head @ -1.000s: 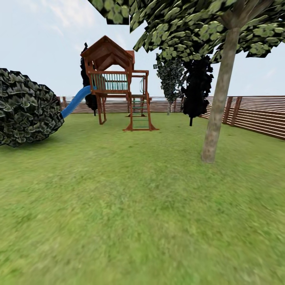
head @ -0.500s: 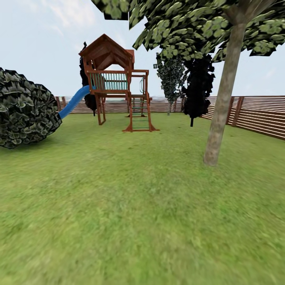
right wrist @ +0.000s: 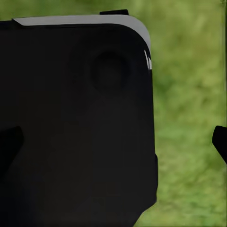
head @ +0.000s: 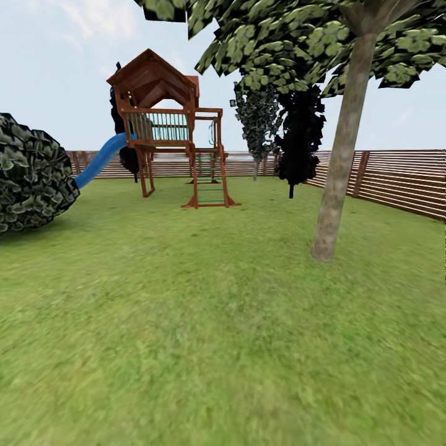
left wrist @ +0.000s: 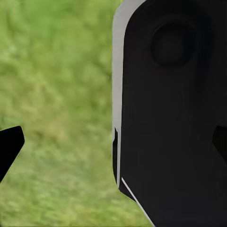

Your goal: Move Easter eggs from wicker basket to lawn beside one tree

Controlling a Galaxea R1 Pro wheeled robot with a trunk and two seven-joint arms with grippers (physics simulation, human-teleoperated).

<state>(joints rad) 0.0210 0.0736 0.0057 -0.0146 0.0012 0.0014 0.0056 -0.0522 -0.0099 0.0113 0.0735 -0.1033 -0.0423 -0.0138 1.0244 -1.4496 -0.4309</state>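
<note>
Both claws hang spread and empty over the lawn (head: 204,322); a pale-trunked tree (head: 337,167) stands well ahead.

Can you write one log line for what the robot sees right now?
view: lawn | tree ahead right | play tower beyond | bush left

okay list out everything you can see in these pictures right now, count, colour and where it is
tree: one, pale grey-beige trunk, dark green leaves, right of centre on the grass
lawn: one, mottled green, whole foreground
play tower: one, brown wood, far centre-left
slide: one, blue, on the tower's left side
bush: one, dark green, left edge
near-black tree: one, by the fence behind the pale tree
fence: one, brown slats, along the back and right
left gripper: fingertips black, spread at the picture's sides, above grass
right gripper: likewise, spread, nothing between
</note>
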